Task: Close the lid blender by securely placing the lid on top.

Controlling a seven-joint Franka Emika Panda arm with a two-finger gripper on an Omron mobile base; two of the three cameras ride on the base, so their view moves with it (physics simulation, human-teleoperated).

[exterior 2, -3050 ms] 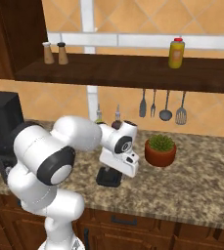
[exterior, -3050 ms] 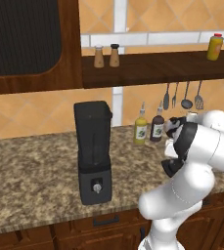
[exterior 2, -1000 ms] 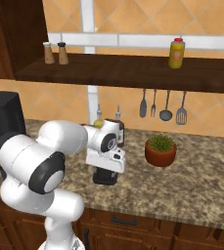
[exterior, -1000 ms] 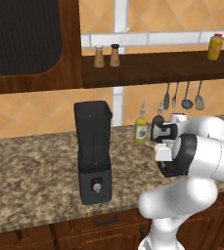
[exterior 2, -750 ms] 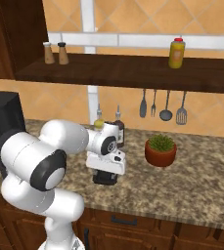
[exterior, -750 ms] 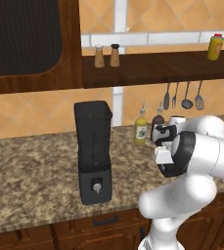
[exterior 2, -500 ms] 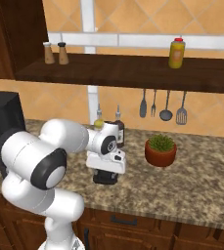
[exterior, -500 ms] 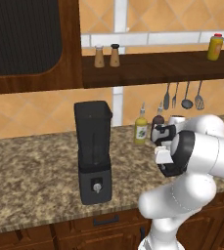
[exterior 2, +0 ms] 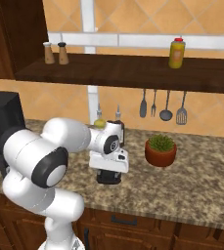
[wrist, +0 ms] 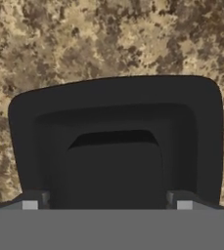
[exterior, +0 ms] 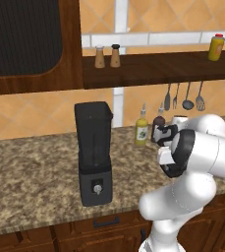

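Observation:
The blender (exterior: 93, 147) stands upright on the counter's left side, its tall dark jar open at the top; it also shows at the left edge as the blender (exterior 2: 6, 122). The lid (wrist: 113, 112), a flat black square with a raised centre piece, lies well to the blender's right as the lid (exterior 2: 108, 182). My gripper (exterior 2: 108, 175) points straight down onto it. In the hand view the gripper (wrist: 107, 205) stands open, one fingertip (wrist: 30, 205) on each side of the raised centre piece, still apart from it. I cannot tell whether the lid rests on the granite.
A green oil bottle (exterior: 142, 129) and a dark bottle (exterior: 158, 122) stand at the back wall behind my hand. A potted plant (exterior 2: 161, 149) sits to the right of the lid. Utensils (exterior 2: 162, 105) hang under a shelf (exterior 2: 133, 71) holding shakers and a yellow bottle.
Since three seconds ago my hand has shifted a little left over the lid. Over the last second it has hardly moved.

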